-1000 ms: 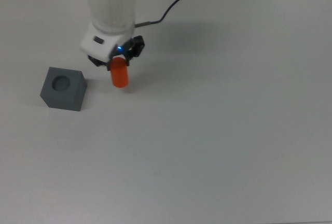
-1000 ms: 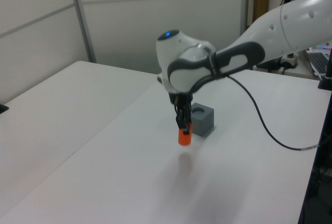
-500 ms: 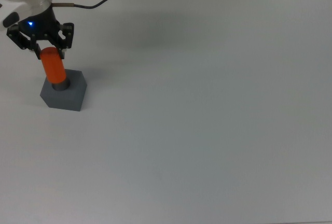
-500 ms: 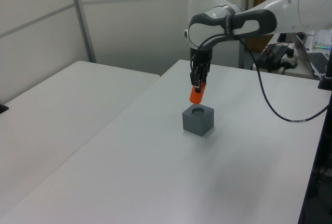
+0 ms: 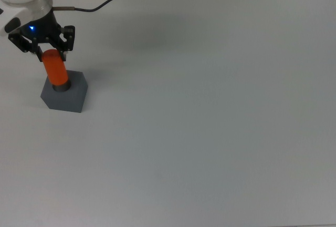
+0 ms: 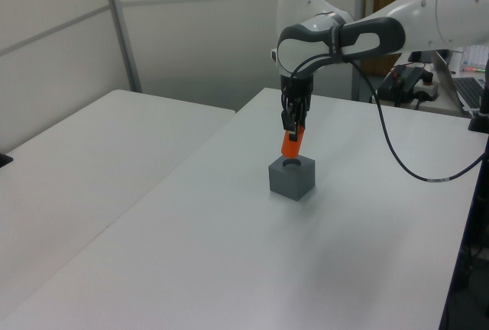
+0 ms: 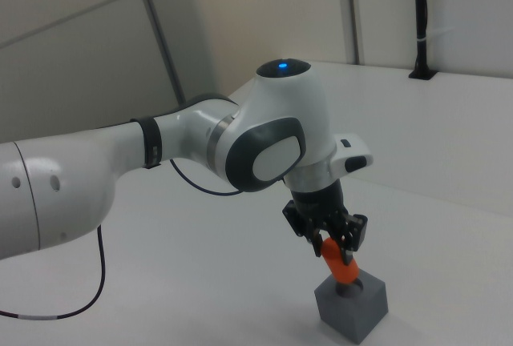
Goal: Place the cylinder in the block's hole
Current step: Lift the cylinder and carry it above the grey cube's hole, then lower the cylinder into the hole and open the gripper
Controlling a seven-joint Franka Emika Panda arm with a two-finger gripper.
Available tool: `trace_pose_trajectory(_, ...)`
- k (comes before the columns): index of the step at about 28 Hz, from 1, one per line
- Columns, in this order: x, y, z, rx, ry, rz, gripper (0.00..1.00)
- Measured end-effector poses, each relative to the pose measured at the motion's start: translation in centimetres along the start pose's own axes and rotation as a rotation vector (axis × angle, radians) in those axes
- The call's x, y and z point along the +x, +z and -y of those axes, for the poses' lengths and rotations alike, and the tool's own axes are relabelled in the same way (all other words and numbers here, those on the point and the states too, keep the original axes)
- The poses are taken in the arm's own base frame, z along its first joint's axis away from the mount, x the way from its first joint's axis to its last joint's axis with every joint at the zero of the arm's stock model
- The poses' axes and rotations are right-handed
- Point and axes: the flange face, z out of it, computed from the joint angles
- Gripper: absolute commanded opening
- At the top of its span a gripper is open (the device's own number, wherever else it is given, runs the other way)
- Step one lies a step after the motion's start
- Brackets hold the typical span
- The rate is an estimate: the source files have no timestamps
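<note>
The orange cylinder [image 5: 55, 69] [image 6: 291, 144] [image 7: 339, 267] hangs tilted with its lower end at the mouth of the round hole in the dark grey block [image 5: 66, 96] [image 6: 293, 177] [image 7: 354, 308]. My gripper [image 5: 50, 53] [image 6: 292, 127] [image 7: 329, 246] is shut on the cylinder's upper end, directly above the block. The block stands on the white table [image 5: 210, 111] at the top view's left. The hole itself is mostly hidden by the cylinder.
A black cable [image 5: 105, 1] runs from the arm across the table's far edge in the top view. A second white table [image 6: 92, 147] lies to the left view's left, with a seam between the two.
The arm carried the cylinder from beside the block to above it, then lowered it so its bottom end meets the hole. The block has not moved.
</note>
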Motion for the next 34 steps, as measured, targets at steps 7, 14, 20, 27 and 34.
trace_pose_trajectory(7, -0.2, 2.3, 0.1, 0.015, -0.001, 0.039, 0.05)
trace_pose_trajectory(14, -0.3, 2.9, -0.1, 0.017, 0.003, 0.049, 0.05)
trace_pose_trajectory(20, -0.4, 2.9, -0.5, 0.017, 0.009, 0.049, 0.05)
trace_pose_trajectory(27, -0.3, 2.9, -0.6, 0.016, 0.01, 0.047, 0.05)
trace_pose_trajectory(34, 0.2, 3.3, -0.8, 0.005, 0.01, 0.017, 0.06)
